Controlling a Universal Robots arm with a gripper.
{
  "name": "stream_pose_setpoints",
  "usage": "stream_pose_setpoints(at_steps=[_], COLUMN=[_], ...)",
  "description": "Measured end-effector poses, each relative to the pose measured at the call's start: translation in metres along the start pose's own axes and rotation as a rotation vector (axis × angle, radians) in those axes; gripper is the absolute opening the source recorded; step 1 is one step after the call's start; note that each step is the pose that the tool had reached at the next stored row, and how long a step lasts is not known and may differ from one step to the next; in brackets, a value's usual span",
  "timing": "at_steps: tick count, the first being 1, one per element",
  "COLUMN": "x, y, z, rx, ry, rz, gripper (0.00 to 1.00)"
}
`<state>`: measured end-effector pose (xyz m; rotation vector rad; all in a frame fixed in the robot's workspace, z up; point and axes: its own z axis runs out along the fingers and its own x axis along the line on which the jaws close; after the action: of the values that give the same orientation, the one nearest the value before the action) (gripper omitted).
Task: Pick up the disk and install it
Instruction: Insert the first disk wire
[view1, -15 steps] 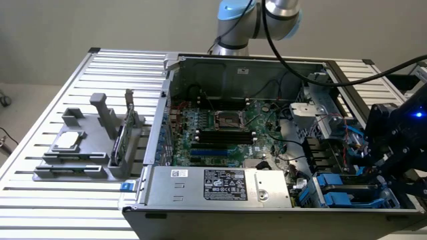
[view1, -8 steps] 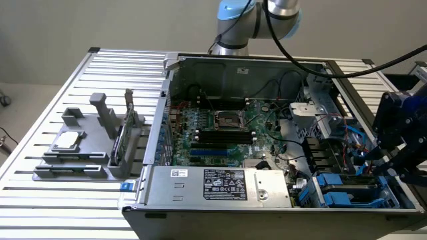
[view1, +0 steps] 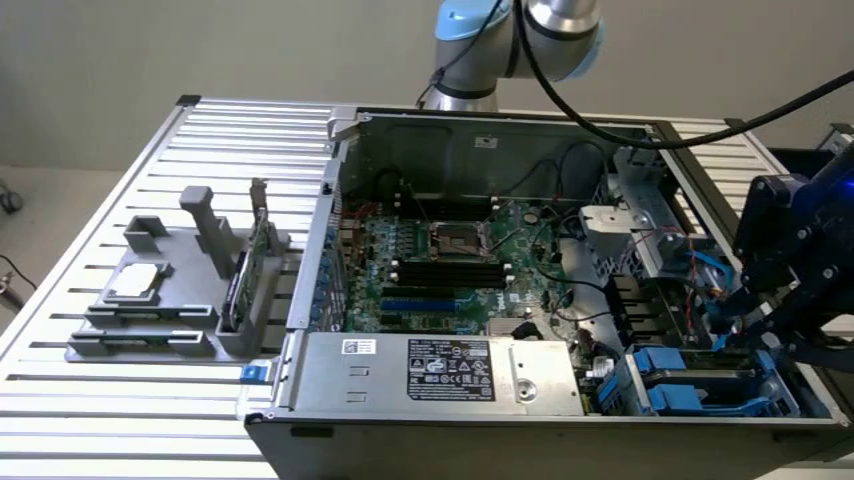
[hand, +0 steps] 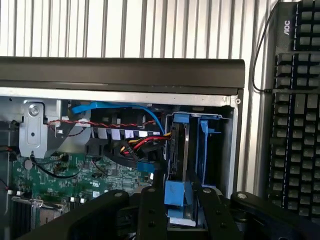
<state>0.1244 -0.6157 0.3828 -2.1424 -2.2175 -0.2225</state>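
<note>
In the wrist view the disk (hand: 175, 192) shows edge-on: a silver-grey body with bright blue plastic rails. My gripper (hand: 179, 210) is part open above it, holding nothing. The disk's far end points into the blue-lined drive bay (hand: 207, 135) at the corner of the open computer case. In the exterior view my gripper (view1: 754, 335) hangs at the exterior view's right, just above the blue drive bay (view1: 694, 385) in the near corner of the case (view1: 400, 375).
Red, yellow and blue cables (hand: 135, 145) run beside the bay. A keyboard (hand: 295, 110) lies outside the case wall. At the exterior view's left, a grey fixture (view1: 167, 320) on the slatted table (view1: 80, 410) holds a small flat silver processor chip (view1: 140, 283).
</note>
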Motion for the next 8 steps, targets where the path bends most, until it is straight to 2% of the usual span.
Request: stream_pose_setpoints(at_steps=[5, 8], x=[0.001, 0.001], y=[-0.0212, -0.0228], z=[-0.0013, -0.0014], rx=[0.0004, 0.0005], ry=[0.0000, 0.0005], rz=[0.000, -0.001], gripper=[0.32, 0.32])
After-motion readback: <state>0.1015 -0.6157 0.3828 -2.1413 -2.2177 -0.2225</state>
